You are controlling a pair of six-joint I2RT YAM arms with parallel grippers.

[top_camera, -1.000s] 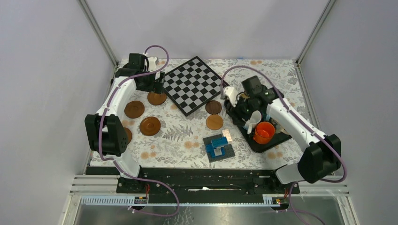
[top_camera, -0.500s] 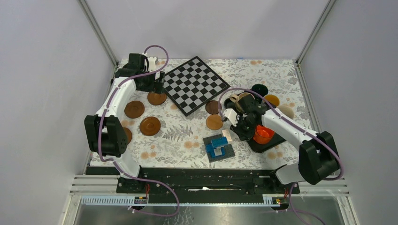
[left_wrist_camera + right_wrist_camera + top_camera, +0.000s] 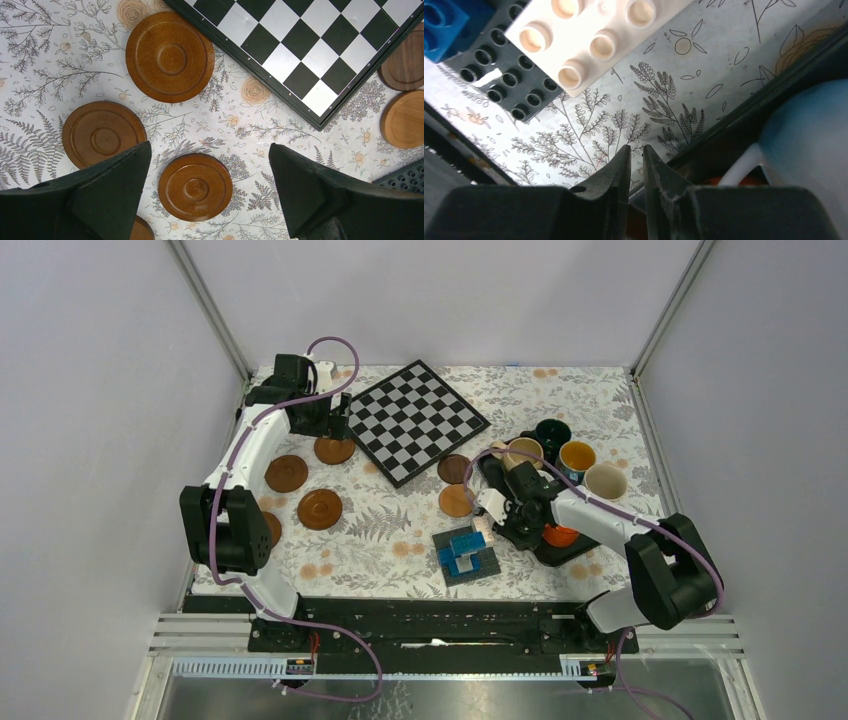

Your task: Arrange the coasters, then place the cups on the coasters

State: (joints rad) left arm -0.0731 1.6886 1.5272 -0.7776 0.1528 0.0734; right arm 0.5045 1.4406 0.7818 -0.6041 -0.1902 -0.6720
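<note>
Six brown coasters lie on the floral cloth: four at the left [image 3: 334, 450] [image 3: 286, 473] [image 3: 319, 509] [image 3: 270, 527] and two beside the chessboard [image 3: 455, 468] [image 3: 457, 500]. My left gripper [image 3: 209, 150] hangs open high above one coaster [image 3: 195, 186]. Beige [image 3: 523, 452], dark green [image 3: 552, 432], blue [image 3: 577, 455] and cream [image 3: 605, 480] cups stand at the back right. The orange cup [image 3: 562, 536] sits in the black tray [image 3: 550, 552], partly under my right arm. My right gripper [image 3: 636, 150] is shut, low at the tray's left edge, with nothing seen between its fingers. A white cup [image 3: 809, 135] is close beside it.
A chessboard [image 3: 415, 420] lies at the back middle between the two coaster groups. A dark baseplate [image 3: 466, 558] with blue bricks and a white brick [image 3: 594, 30] sits just left of the right gripper. Enclosure walls ring the table.
My right arm swung from over the tray's back to its near-left edge and dropped low, its jaws closing. The cups at the back came into view. The left arm stayed still.
</note>
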